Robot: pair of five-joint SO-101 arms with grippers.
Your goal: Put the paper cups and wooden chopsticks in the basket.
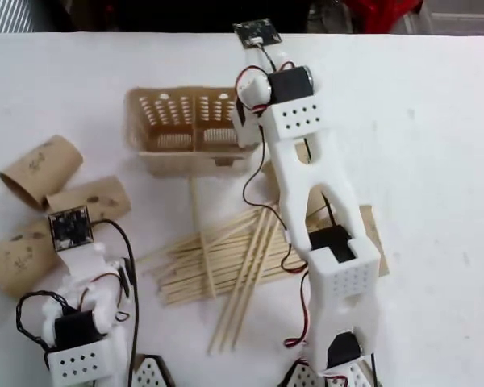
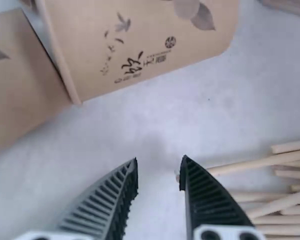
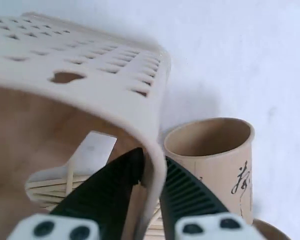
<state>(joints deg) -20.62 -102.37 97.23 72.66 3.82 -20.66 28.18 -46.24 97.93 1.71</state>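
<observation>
The basket (image 1: 185,161) sits tilted, its wall pinched by the right gripper (image 3: 152,161). Paper cups (image 1: 40,171) lie on their sides left of the basket and wooden chopsticks (image 1: 226,258) fan out in front of it; the left gripper (image 2: 159,161), spread and empty, hangs between them, nearer both

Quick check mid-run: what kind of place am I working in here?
Likely a robotics test bench: a white table with two white arms side by side, plus a staged basket, paper cups and wooden chopsticks.

beige basket (image 1: 185,113), slotted pattern; tan paper cups (image 1: 40,169), dark ink marks; pale wooden chopsticks (image 1: 226,258); white table (image 1: 436,121).
</observation>
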